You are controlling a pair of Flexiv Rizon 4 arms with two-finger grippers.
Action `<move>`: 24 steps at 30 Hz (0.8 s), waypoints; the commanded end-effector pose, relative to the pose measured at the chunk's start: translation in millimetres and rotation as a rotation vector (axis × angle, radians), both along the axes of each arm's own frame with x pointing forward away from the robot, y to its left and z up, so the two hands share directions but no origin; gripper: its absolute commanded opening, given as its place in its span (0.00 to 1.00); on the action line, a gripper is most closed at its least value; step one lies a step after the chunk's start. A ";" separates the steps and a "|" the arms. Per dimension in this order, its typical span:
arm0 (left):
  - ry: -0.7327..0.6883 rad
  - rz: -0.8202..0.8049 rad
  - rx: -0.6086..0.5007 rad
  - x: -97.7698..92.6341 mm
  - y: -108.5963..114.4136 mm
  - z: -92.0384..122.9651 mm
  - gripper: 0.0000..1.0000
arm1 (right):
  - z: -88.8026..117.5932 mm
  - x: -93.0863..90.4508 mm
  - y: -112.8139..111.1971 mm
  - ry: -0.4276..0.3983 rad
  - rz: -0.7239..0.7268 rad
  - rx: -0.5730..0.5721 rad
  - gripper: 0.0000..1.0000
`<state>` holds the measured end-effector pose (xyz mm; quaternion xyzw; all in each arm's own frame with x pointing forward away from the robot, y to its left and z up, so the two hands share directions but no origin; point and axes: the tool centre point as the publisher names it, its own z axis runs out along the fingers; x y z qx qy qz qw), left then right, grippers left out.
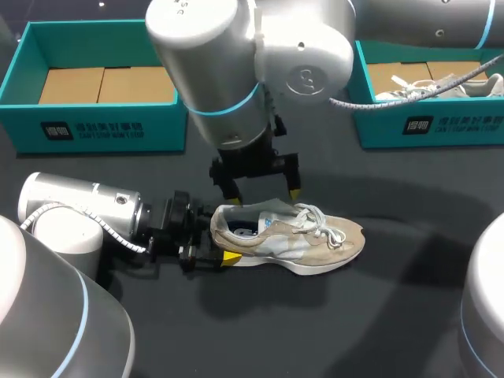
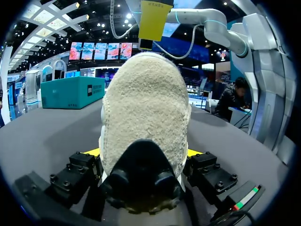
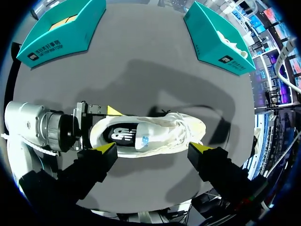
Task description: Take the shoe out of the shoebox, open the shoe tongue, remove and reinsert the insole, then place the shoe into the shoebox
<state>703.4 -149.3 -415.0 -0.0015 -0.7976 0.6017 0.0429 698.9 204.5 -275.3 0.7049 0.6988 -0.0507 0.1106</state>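
- Left gripper (image 1: 216, 239) low, horizontal — clamped on heel of beige sneaker (image 1: 299, 236), one on table (image 1: 331, 331).
- Right gripper (image 1: 265, 194) pointing down over sneaker — fingers spread wide.
- Two teal boxes: left shoebox (image 1: 94, 130), right shoebox (image 1: 429, 126) holding one white shoe (image 1: 441, 85).

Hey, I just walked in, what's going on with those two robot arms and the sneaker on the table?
The shoe is out of its box and sits on the dark table. The left gripper clamps its heel from both sides. The right gripper hangs open just above the shoe's opening. A dark insole shows inside the shoe. At the far side, the left shoebox is empty and the right shoebox holds another shoe.
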 end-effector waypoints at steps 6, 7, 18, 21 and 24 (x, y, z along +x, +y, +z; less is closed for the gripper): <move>-0.001 0.002 0.000 -1.2 0.8 0.4 0.00 | -22.5 -7.9 10.8 -0.050 -0.159 -0.037 1.00; -0.001 0.002 0.000 -1.2 0.8 0.4 0.00 | -24.6 -8.0 10.6 -0.051 -0.163 -0.039 1.00; -0.001 0.002 0.000 -1.2 0.8 0.4 0.00 | -42.7 -8.5 1.4 -0.105 -0.240 -0.081 1.00; -0.001 0.002 0.000 -1.2 0.8 0.4 0.00 | -46.7 -6.8 -0.1 -0.109 -0.252 -0.081 1.00; -0.001 0.002 0.000 -1.2 0.8 0.4 0.00 | -50.7 -5.0 0.6 -0.113 -0.261 -0.090 1.00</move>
